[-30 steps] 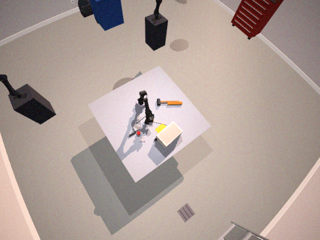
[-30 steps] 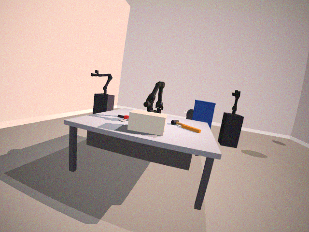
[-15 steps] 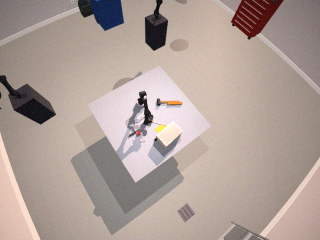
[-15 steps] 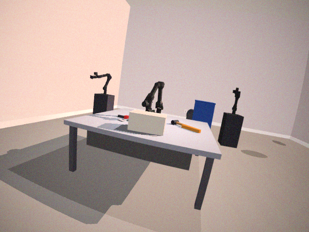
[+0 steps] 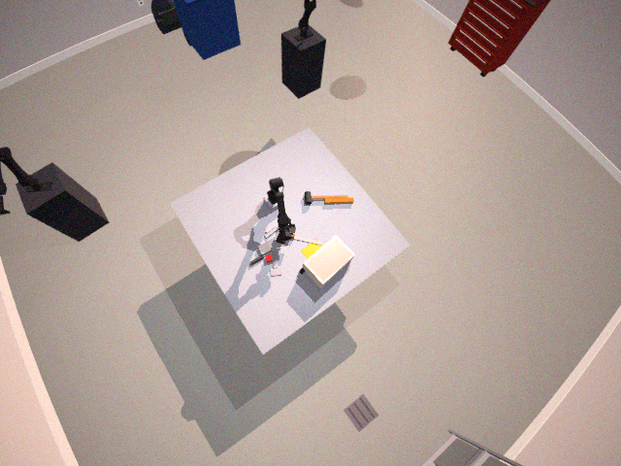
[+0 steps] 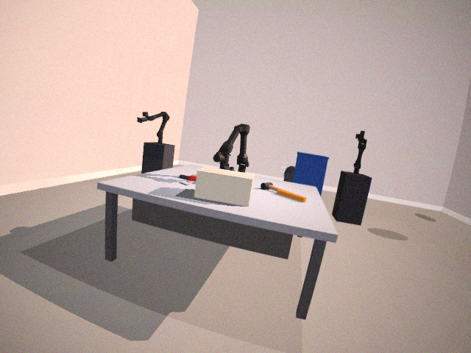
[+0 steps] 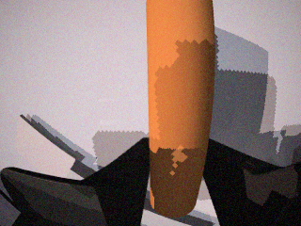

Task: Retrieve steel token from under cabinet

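Gripping the orange handle [image 5: 292,236] [image 7: 181,94] of a thin-shafted tool, the end effector [image 5: 286,239] [image 7: 178,181] is closed firmly on it, probably so that the slender shaft [image 5: 308,241] can reach where the fingers would not fit. That shaft points past the yellow marked area [image 5: 310,249] toward the cream cabinet [image 5: 328,259] [image 6: 223,187], an alignment that would suit drawing something forward. The steel token cannot be made out in any view; going by the task, it presumably lies under the cabinet. The claw hammer [image 5: 328,199] [image 6: 284,191] rests well apart on the desk [image 5: 215,211] [image 6: 281,216], its head likely too bulky for a low gap. Pulling too far could carry the token beyond the yellow patch.
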`<action>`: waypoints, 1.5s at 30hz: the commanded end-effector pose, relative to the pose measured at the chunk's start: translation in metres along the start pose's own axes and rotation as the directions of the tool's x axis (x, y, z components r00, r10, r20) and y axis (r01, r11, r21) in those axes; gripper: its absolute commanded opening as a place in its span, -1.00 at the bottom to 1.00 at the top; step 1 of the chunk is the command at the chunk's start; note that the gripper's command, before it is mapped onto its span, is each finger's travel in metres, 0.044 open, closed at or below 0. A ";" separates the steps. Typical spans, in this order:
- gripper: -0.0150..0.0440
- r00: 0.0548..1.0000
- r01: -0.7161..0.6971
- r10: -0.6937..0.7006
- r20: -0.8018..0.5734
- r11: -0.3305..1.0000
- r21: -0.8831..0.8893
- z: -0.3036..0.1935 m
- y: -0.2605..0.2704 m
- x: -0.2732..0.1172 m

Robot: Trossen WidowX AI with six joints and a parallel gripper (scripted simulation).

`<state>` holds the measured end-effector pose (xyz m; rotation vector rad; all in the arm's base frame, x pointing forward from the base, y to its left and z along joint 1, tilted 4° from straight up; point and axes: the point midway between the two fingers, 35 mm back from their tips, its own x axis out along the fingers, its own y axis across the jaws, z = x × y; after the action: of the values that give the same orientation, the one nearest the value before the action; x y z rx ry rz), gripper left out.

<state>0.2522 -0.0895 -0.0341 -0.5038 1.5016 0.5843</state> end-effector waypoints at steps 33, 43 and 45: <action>-0.49 1.000 0.006 -0.006 -0.001 1.000 0.002 -0.029 -0.033 -0.001; -0.49 1.000 0.007 -0.007 -0.002 1.000 0.002 -0.038 -0.043 -0.001; -0.49 1.000 0.007 -0.007 -0.002 1.000 0.002 -0.039 -0.045 -0.001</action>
<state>0.2496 -0.1434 -0.0361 -0.5073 1.5035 0.5812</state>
